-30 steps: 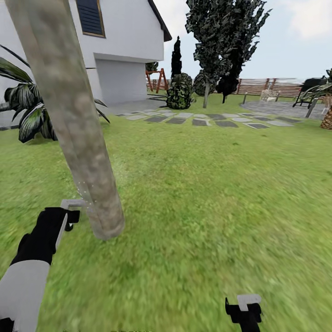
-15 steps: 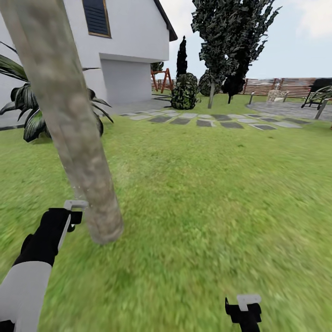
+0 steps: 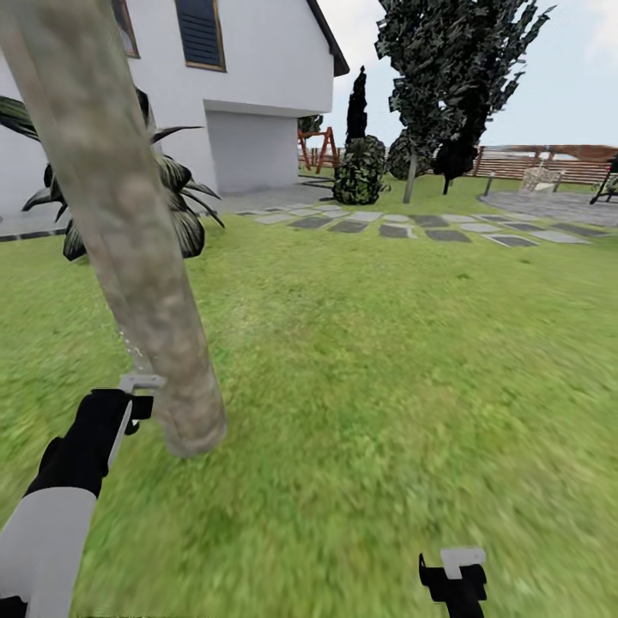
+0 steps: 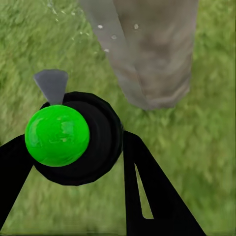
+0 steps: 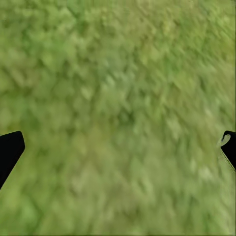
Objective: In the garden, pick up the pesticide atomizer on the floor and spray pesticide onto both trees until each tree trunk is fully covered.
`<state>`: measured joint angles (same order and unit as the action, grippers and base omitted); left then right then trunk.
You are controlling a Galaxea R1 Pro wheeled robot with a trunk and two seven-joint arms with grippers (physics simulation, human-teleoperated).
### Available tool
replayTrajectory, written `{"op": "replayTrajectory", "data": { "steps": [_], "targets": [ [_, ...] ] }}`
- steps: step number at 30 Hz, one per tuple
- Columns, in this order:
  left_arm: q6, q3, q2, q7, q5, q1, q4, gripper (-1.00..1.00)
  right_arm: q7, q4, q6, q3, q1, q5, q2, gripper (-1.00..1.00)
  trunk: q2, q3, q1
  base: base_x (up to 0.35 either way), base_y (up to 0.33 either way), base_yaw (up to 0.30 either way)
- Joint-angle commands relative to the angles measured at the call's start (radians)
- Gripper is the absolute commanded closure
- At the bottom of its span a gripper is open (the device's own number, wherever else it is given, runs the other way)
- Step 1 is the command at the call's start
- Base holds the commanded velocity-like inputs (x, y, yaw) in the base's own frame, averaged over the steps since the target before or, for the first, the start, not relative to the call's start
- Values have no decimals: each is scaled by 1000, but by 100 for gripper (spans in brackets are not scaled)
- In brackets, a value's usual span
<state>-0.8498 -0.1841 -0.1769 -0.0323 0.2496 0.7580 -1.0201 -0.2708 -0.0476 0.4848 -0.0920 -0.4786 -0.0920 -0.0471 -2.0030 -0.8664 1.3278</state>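
1. Held in the left gripper (image 3: pixel 136 396): the atomizer (image 4: pixel 73 135), seen from the left wrist as a black round body topped by a bright green ball, with a small grey nozzle pointing at the trunk (image 3: pixel 129 232). Black fingers (image 4: pixel 152 196) pressed to both sides of it, jaws closed on the body.
2. From the head: only a pale grey bit showing at the tip of the black left gripper, just beside the trunk's lower part, near where it meets the grass (image 3: pixel 386 386).
3. Thick, mottled beige-grey, leaning across the left of the head view from the top edge down to the lawn (crown out of frame).
4. Small pale specks floating in front of the bark (image 4: pixel 157 49) in the left wrist view; a few faint ones also beside the trunk above the gripper in the head view.
5. Low at the right of the head view: the right gripper (image 3: pixel 459 571), black with a pale tip, well apart from the trunk, over bare grass.
6. In the right wrist view: black fingertips (image 5: pixel 10 150) at opposite edges, jaws wide, blurry grass between them.
7. Farther back: a spiky dark plant (image 3: pixel 172 206) behind the trunk, a white house (image 3: pixel 257 77), grey paving slabs (image 3: pixel 403 225), dark narrow trees (image 3: pixel 446 77) and a slatted brown fence (image 3: pixel 549 161).
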Motion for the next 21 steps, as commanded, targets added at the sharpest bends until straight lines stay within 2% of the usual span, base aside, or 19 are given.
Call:
{"op": "replayTrajectory", "data": {
  "steps": [1, 11, 17, 21],
  "targets": [
    [0, 0, 0, 0, 1, 0, 1, 100, 0, 0, 0, 0, 0, 0, 0, -100, 0, 0, 0, 154, -262, 267],
    [3, -7, -1, 8, 0, -25, 52, 100, 0, 0, 0, 0, 0, 0, -1, -100, 0, 0, 0, 246, -176, 33],
    [3, -12, -9, 9, 3, -26, 45, 100, 1, 0, 1, 0, 0, 0, 0, -100, 0, 0, 0, 291, -21, 0],
    [2, -23, -10, 9, 6, -42, 57, 100, -1, 0, 1, 0, 0, 0, 0, -100, 0, 0, 0, 51, 0, 185]
  ]
}}
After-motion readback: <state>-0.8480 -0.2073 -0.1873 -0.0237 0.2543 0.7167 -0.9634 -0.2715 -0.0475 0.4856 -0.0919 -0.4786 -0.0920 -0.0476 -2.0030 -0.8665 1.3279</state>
